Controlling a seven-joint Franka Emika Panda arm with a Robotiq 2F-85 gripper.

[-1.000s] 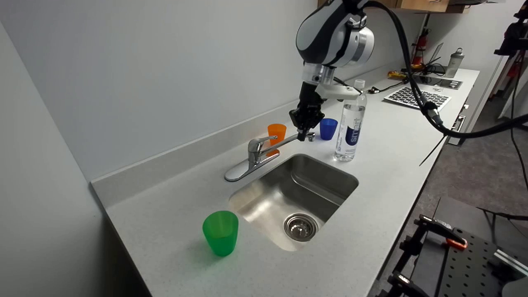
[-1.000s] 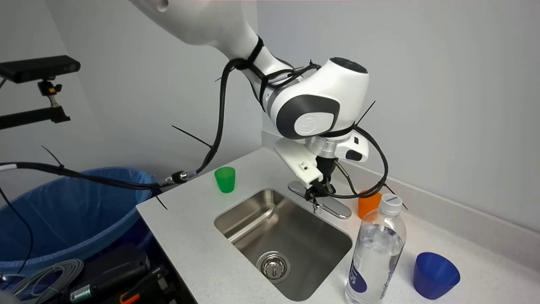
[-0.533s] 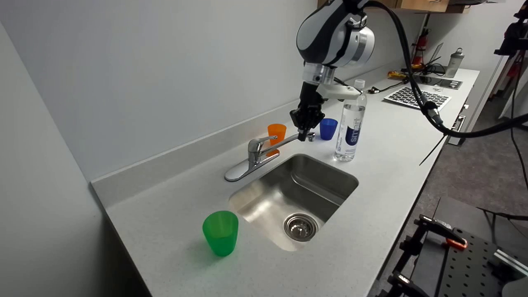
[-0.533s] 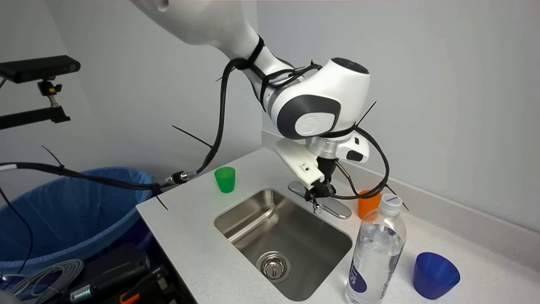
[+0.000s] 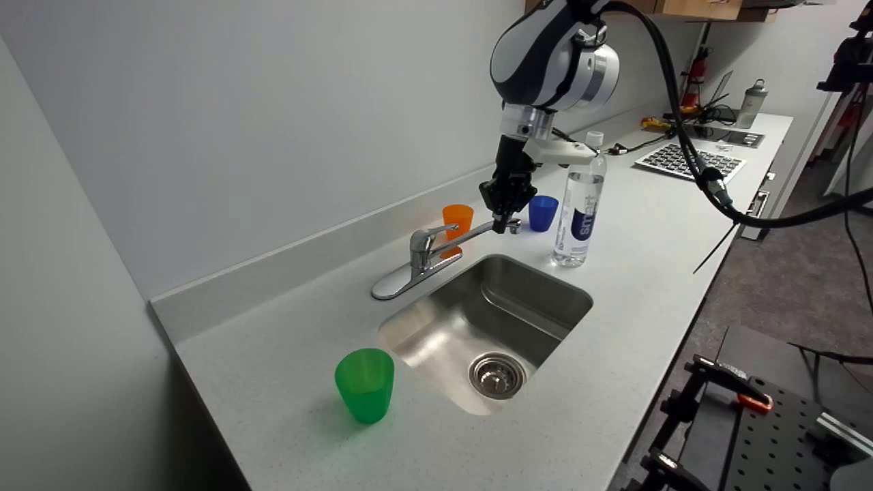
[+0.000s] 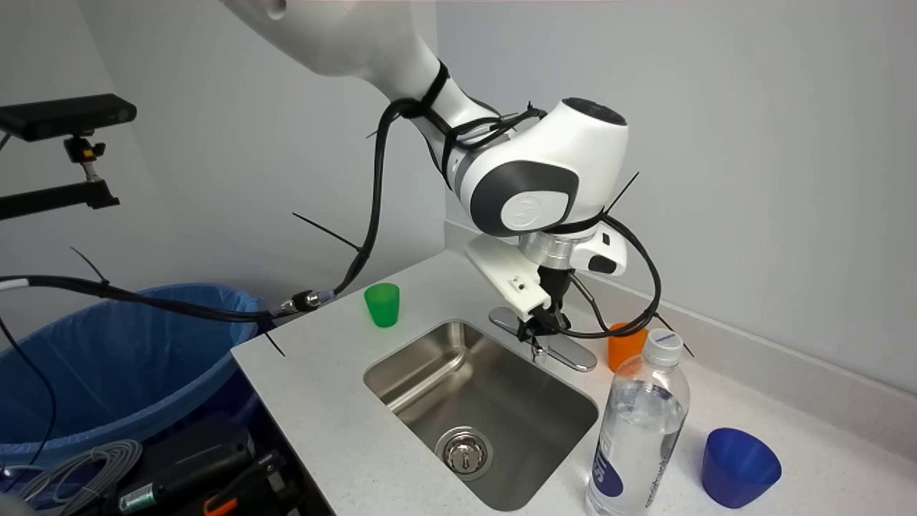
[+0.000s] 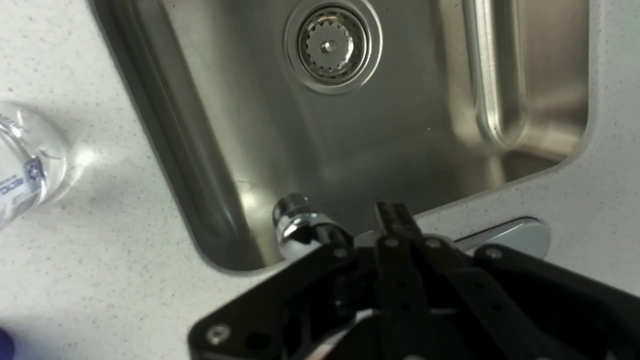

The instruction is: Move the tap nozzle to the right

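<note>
The nozzle [image 7: 296,226] reaches out above the sink [image 7: 360,145]. Your gripper [image 7: 392,206] is close beside it, fingers pressed together, touch unclear; best press gently sideways, following its arc, and stop short of the bottle [image 7: 30,165].

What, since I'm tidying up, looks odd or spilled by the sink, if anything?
Nothing stands out: the green cup, orange cup, blue cup and bottle stand upright, no spill shows; the tap nozzle looks intact where visible.
</note>
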